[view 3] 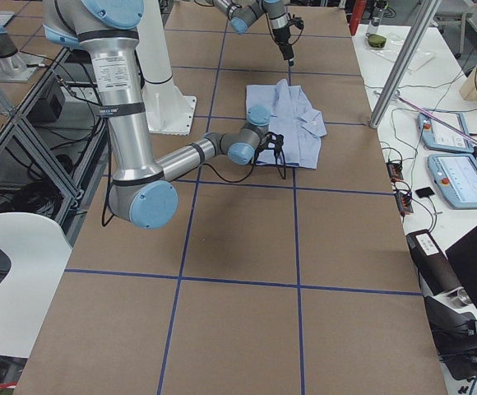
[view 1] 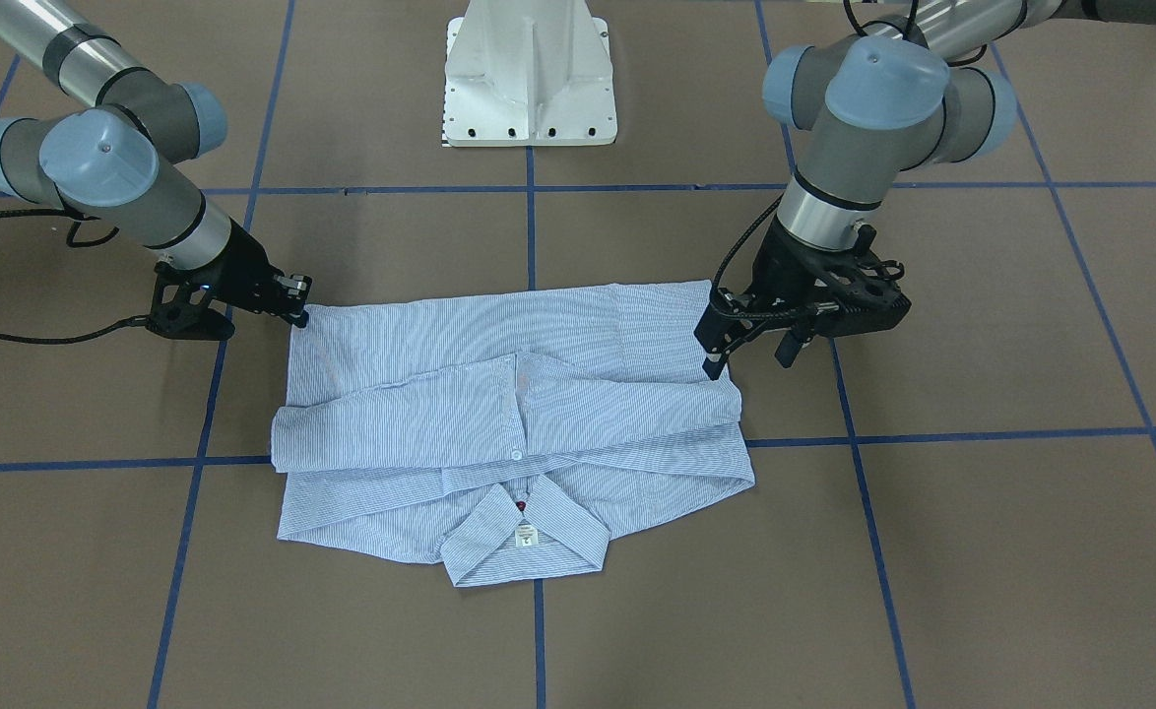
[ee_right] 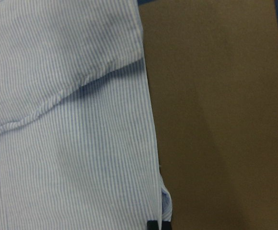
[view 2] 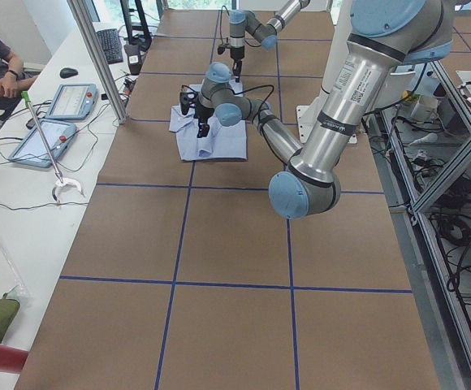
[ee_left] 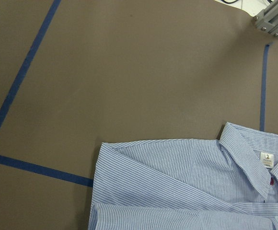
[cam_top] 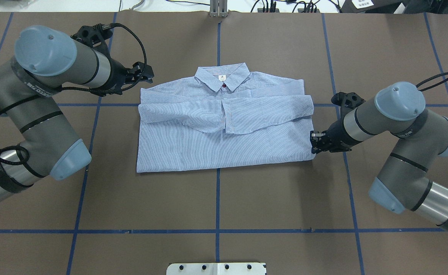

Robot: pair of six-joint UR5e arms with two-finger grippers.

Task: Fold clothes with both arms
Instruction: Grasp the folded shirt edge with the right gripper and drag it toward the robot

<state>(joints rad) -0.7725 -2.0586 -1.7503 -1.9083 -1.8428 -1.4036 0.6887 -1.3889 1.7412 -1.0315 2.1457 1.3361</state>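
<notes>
In the overhead view, your shirt [cam_top: 224, 133] lies flat at frame centre, collar [cam_top: 223, 76] toward the top. The left gripper [cam_top: 147, 74] hovers off its upper-left corner, fingers spread apart. The right gripper [cam_top: 312, 143] touches its lower-right edge and pinches it.

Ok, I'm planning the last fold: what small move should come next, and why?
Probably pull the shirt by its right hem corner with the right hand. The right hand sits low at that hem corner, while the left hand hangs open, raised near the shoulder.
</notes>
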